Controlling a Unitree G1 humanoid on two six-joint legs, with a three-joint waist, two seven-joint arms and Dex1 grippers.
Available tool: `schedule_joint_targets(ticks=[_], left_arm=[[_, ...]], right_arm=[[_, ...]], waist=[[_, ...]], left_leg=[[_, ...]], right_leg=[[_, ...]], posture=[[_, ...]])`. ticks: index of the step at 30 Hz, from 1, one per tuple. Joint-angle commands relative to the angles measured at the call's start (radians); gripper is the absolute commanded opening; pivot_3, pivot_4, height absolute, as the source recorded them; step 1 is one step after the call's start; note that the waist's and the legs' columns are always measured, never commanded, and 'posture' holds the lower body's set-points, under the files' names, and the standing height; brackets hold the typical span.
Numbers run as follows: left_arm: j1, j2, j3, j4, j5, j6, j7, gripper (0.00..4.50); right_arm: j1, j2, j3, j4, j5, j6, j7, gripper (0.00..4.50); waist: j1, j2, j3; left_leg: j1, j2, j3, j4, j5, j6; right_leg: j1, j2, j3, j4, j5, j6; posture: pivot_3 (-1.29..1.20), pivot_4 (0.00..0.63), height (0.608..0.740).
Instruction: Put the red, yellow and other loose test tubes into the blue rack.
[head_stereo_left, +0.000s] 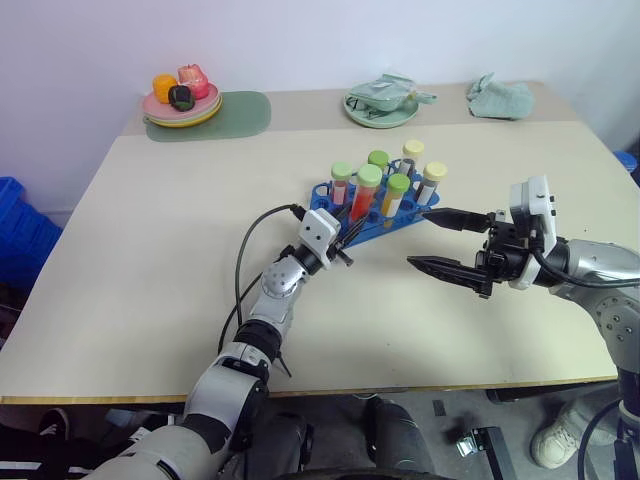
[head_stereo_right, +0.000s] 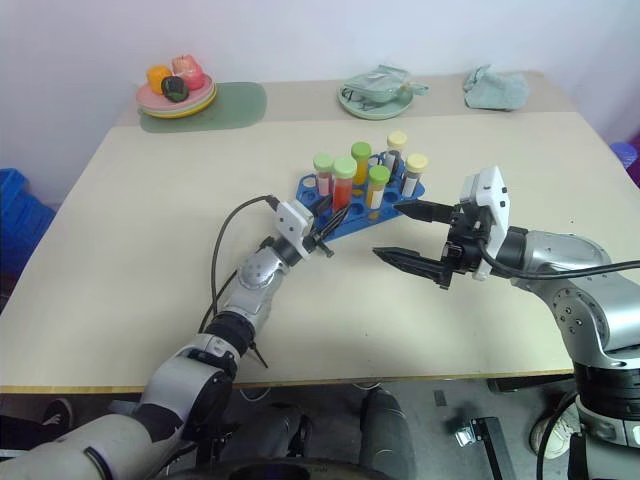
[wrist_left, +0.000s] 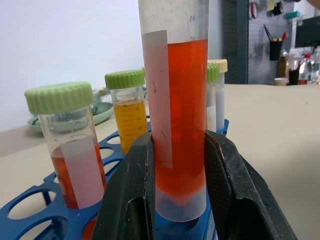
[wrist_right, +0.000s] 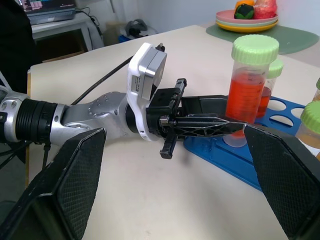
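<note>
Red tube (wrist_left: 182, 125) hangs above blue rack (head_stereo_left: 390, 222), clamped between left jaws.

A cream table (head_stereo_left: 150, 280) carries a blue rack (head_stereo_left: 378, 222) near its middle. Along the far edge sit a green mat (head_stereo_left: 245, 115) under stacked plates (head_stereo_left: 183, 113), a green plate (head_stereo_left: 372, 113), and a crumpled green cloth (head_stereo_left: 502, 98).

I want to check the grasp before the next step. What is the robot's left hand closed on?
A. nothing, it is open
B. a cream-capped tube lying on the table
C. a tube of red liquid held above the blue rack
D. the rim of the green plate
C: the left hand has its fingers shut on the red tube, whose bottom is above the blue rack.
</note>
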Motion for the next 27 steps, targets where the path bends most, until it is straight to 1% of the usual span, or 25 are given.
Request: schedule_joint_targets(ticks=[1,11,27], left_arm=[[-0.008,0.002,0.014,0.007,-0.012,0.001,-0.006,0.78],[0.008,-0.015,0.0,0.004,-0.014,0.009,-0.034,0.78],[0.004,-0.037,-0.015,0.017,0.008,0.043,-0.034,0.78]], right_arm=[[-0.006,-0.008,-0.04,-0.029,0.017,-0.008,-0.002,4.5],[-0.009,-0.009,-0.04,-0.033,0.02,-0.003,-0.004,4.5],[0.012,-0.021,-0.063,-0.057,0.036,0.021,-0.008,4.5]], waist=[[0.0,0.0,0.0],[0.001,0.0,0.0],[0.005,0.0,0.0]], left_leg=[[0.0,0.0,0.0,0.0,0.0,0.0],[0.0,0.0,0.0,0.0,0.0,0.0],[0.0,0.0,0.0,0.0,0.0,0.0]], right_leg=[[0.0,0.0,0.0,0.0,0.0,0.0],[0.0,0.0,0.0,0.0,0.0,0.0],[0.001,0.0,0.0,0.0,0.0,0.0]], posture=[[0.0,0.15,0.74],[0.0,0.15,0.74],[0.0,0.15,0.74]])
